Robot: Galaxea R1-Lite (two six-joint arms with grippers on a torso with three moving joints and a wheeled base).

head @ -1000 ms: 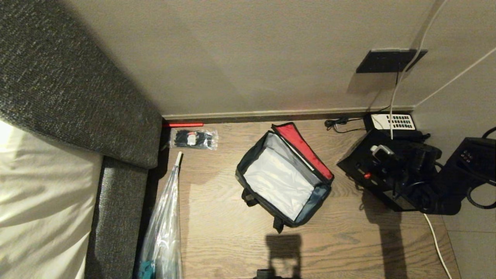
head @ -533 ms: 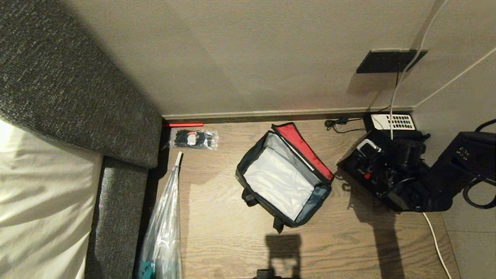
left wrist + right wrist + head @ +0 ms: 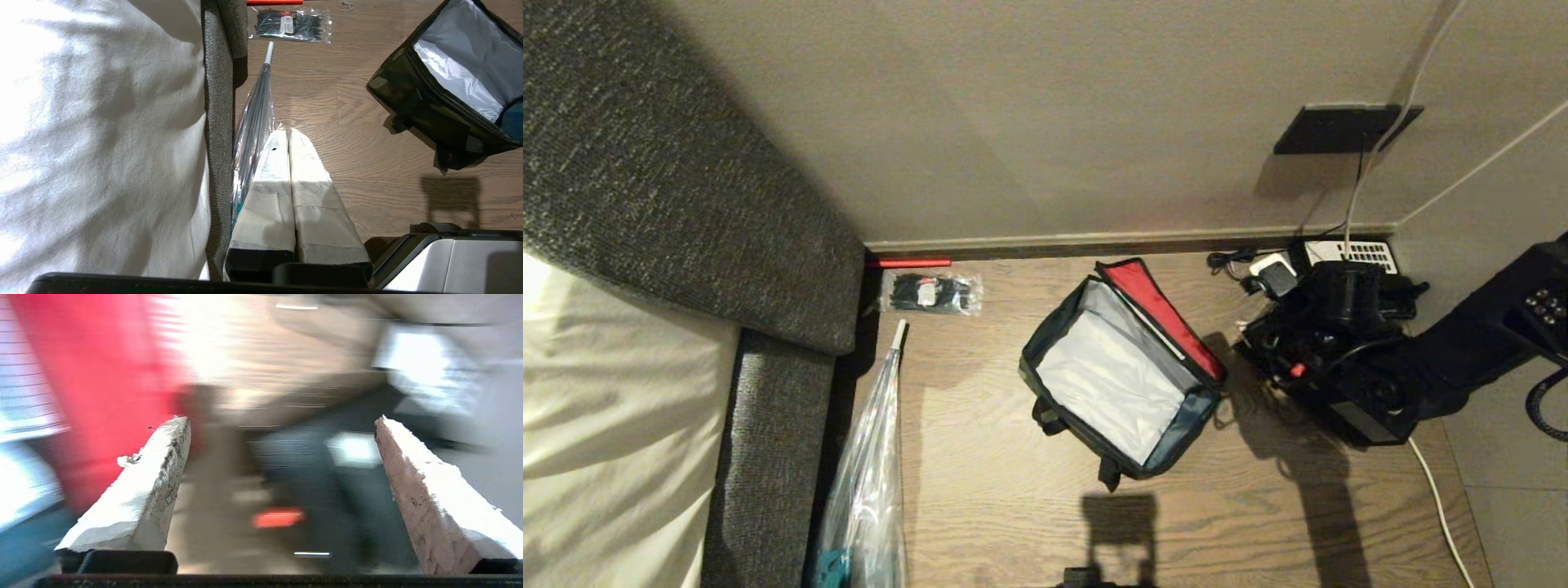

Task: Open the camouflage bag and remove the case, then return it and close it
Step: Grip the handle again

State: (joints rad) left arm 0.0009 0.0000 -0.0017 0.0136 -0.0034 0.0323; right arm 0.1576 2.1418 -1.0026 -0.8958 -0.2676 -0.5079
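Bag open and empty, case out on the floor

The camouflage bag [image 3: 1123, 384] lies on the wooden floor [image 3: 1013, 506] near the middle of the head view, lid thrown back so the red lining faces up and the silvery inner lining is bare. It is soft fabric with boxy walls, so I judge it light and prone to sag or slide if pushed; its rim, straps or zipper edge look like the places to take hold, not the slack panels

The case [image 3: 1327, 380] lies flat on the floor just beside the bag on the robot's right, a black slab with a small red spot, partly hidden by the arm. It looks rigid and thin, probably light, and lying flat it offers little to pinch except an edge; a long side near the middle would likely keep it from swinging

The right gripper [image 3: 282, 424] is over the case with its two fingers spread wide apart and nothing between them. The left gripper [image 3: 289, 132] is parked low by the sofa [image 3: 662, 188], fingers pressed together, empty
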